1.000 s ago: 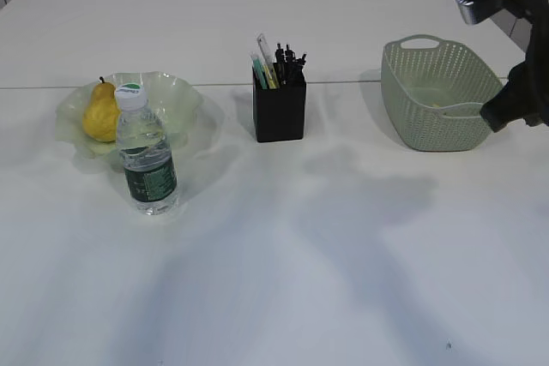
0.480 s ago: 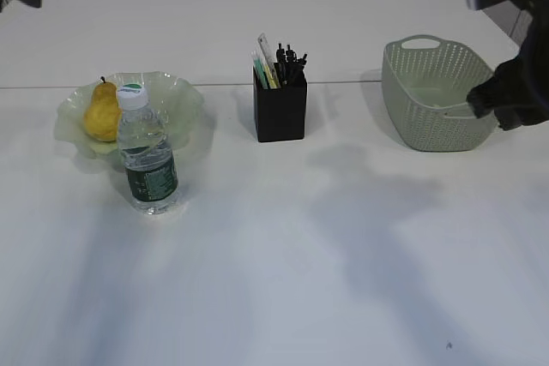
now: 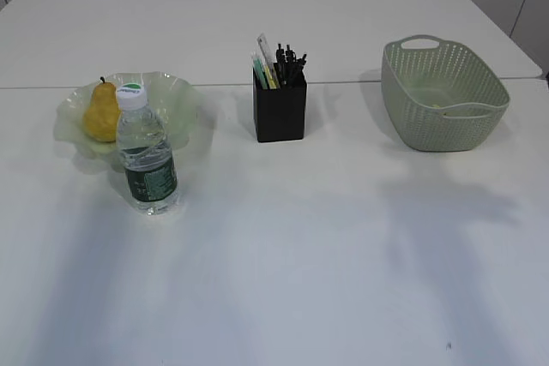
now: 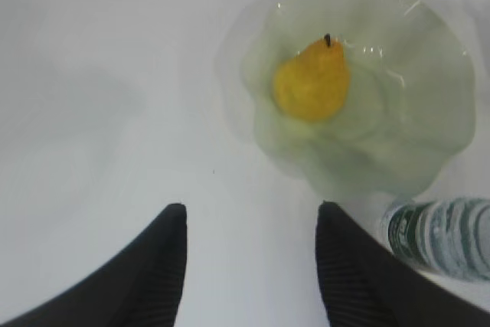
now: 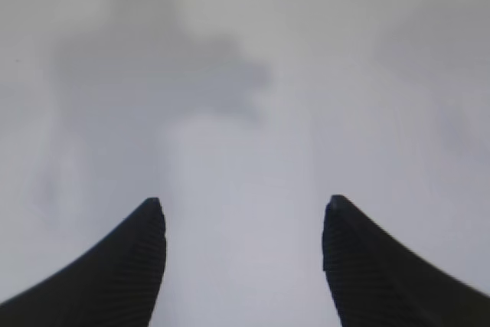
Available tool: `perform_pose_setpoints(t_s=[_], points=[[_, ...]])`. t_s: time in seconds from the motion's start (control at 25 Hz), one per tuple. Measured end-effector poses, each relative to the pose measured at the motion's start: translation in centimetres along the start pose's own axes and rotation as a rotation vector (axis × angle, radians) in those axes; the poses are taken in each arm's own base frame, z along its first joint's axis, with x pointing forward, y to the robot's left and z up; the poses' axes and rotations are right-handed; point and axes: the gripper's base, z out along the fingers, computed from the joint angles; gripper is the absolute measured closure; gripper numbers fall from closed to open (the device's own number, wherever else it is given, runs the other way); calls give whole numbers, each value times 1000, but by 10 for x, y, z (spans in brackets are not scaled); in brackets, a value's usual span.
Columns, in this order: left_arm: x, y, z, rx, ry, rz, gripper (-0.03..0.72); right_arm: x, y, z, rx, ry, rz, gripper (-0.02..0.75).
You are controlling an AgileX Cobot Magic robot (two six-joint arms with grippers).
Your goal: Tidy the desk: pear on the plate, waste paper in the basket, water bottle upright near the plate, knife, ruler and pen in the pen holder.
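Observation:
The yellow pear lies in the pale green wavy plate. Just in front of the plate the water bottle stands upright. In the middle of the desk the black pen holder holds the clear ruler and several pens. The green basket sits at the right; a bit of yellow shows inside it. The knife cannot be told apart. My left gripper hangs open above the desk beside the plate. My right gripper is open over bare desk. Neither arm shows in the exterior view.
A seam runs across the white desk behind the objects. Arm shadows fall on the front of the desk.
Both arms have drawn out of the exterior view: the right one left the basket's side, the left one the top left corner. Objects have not moved.

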Motion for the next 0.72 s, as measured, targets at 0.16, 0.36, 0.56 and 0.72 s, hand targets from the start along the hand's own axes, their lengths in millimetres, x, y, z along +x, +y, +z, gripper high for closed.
perform_pose_setpoints(t_s=[0.16, 0.36, 0.56, 0.72], points=[[29, 4, -11, -4, 33, 0, 255, 5, -1, -17, -12, -36, 13, 236], [56, 8, -45, -2, -5, -10, 246, 12, -3, -38, -25, -86, -2, 246], [74, 11, -85, -2, -42, -26, 246, 21, -6, -57, -28, -123, -16, 247], [86, 15, -120, -21, -123, -25, 246, 32, -7, -77, -52, -167, -1, 248]])
